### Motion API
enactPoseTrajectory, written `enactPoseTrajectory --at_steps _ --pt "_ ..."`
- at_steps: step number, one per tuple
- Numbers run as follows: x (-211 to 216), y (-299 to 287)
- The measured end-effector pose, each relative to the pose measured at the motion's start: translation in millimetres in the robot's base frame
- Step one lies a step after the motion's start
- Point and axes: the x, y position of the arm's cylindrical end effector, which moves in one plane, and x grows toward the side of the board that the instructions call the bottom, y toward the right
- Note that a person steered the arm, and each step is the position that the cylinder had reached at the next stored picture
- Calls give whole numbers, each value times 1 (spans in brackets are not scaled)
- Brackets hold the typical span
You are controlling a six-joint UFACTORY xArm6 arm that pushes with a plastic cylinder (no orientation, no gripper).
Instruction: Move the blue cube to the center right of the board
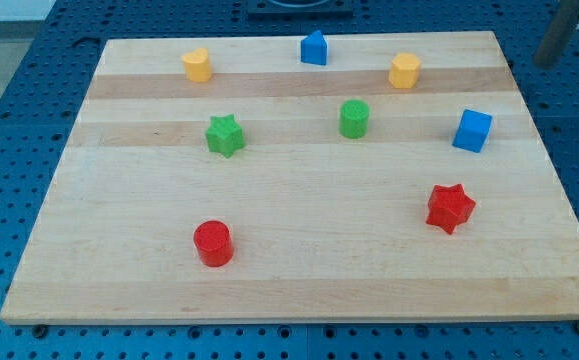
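The blue cube (472,131) sits on the wooden board (299,270) near its right edge, a little above mid-height. My tip (546,63) is at the view's top right, just off the board's top right corner, up and to the right of the blue cube and apart from it. The rod slants up out of the view's top edge.
A red star (451,207) lies below the blue cube. A yellow block (404,71) and a green cylinder (354,118) lie to its left. A second blue block (314,48), another yellow block (197,65), a green star (225,134) and a red cylinder (213,243) lie further left.
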Motion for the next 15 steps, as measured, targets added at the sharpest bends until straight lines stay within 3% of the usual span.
enactPoseTrajectory --at_steps 9,15 --pt "36 -138" --pt "95 -151"
